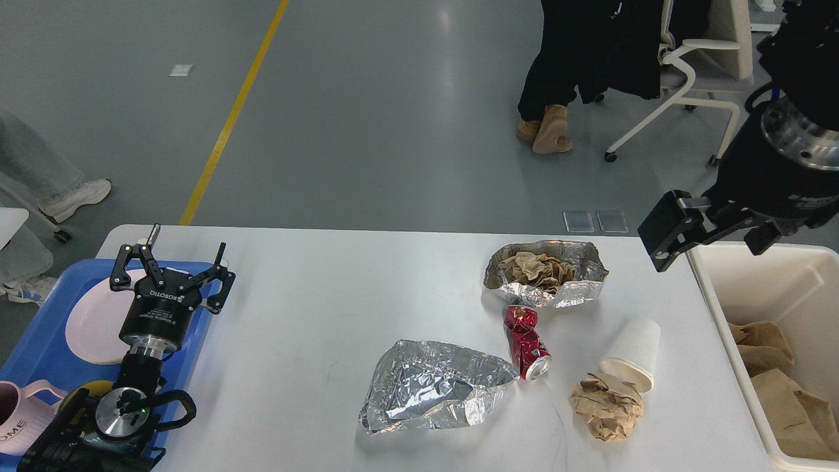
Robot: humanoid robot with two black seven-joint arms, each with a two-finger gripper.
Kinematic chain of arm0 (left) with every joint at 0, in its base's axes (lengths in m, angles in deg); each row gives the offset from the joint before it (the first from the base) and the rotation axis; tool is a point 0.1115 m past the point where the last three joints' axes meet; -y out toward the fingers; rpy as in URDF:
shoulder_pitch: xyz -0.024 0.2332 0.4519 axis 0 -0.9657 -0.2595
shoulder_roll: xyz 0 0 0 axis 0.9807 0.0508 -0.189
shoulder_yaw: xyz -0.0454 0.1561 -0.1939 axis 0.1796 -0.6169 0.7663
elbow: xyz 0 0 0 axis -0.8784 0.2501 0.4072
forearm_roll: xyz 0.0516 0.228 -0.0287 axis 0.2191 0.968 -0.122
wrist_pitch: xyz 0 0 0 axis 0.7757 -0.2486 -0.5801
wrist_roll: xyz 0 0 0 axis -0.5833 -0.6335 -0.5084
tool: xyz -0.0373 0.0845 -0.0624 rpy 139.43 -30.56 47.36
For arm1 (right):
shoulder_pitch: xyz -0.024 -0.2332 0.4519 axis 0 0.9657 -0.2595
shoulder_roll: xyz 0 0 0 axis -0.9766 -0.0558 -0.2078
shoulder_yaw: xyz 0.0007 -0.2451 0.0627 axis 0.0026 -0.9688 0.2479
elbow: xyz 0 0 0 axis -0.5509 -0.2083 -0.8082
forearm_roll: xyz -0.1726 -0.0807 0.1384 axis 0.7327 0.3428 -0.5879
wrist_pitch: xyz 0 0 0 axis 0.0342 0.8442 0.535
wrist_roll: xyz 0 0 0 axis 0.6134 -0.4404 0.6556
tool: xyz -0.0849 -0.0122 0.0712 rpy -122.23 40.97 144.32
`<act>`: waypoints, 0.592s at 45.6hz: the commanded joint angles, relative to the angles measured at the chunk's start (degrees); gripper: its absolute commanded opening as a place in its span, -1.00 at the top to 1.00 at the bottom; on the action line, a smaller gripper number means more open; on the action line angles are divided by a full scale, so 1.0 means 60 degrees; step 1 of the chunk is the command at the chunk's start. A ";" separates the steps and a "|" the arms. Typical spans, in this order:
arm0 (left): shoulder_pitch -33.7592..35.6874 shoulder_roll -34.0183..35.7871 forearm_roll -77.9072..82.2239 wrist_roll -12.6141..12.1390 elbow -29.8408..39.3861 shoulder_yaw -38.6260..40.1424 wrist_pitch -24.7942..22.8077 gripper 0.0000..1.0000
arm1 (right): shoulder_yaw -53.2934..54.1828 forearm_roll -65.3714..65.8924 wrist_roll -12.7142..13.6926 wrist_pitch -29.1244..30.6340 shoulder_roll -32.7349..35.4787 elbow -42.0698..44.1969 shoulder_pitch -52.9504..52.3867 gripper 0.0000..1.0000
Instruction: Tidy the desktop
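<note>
The white desktop (314, 308) holds a crumpled foil sheet (436, 387), a foil tray with brown paper in it (544, 272), a crushed red can (526, 341), a white paper cup on its side (634, 354) and a ball of brown paper (606, 410). My left gripper (178, 254) is open and empty, fingers pointing away, over the right edge of the blue tray (39, 341). My right gripper (711, 237) hangs open and empty above the desktop's far right corner, next to the cream bin (714, 308).
The blue tray holds a pink plate (88, 328) and a pink mug (19, 416). The cream bin holds brown paper (780, 373). Beyond the table, a seated person's feet (547, 128) and a white office chair (688, 72) stand on the grey floor.
</note>
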 commanded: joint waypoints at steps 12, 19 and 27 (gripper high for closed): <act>-0.0001 0.0000 0.0000 0.0000 0.0000 0.0000 0.0000 -0.93 | 0.0023 -0.3800 0.0468 -0.4791 -0.0061 0.2163 0.4100 -0.89; -0.0001 0.0000 0.0000 0.0000 0.0000 0.0000 0.0000 -0.93 | 0.0110 -0.7140 0.0645 -0.5390 -0.0075 0.3483 0.6152 -0.78; -0.0001 0.0000 0.0000 0.0000 0.0000 0.0000 -0.0015 -0.93 | 0.1456 -0.8272 0.0615 -0.7938 -0.0075 0.4127 0.8055 -0.96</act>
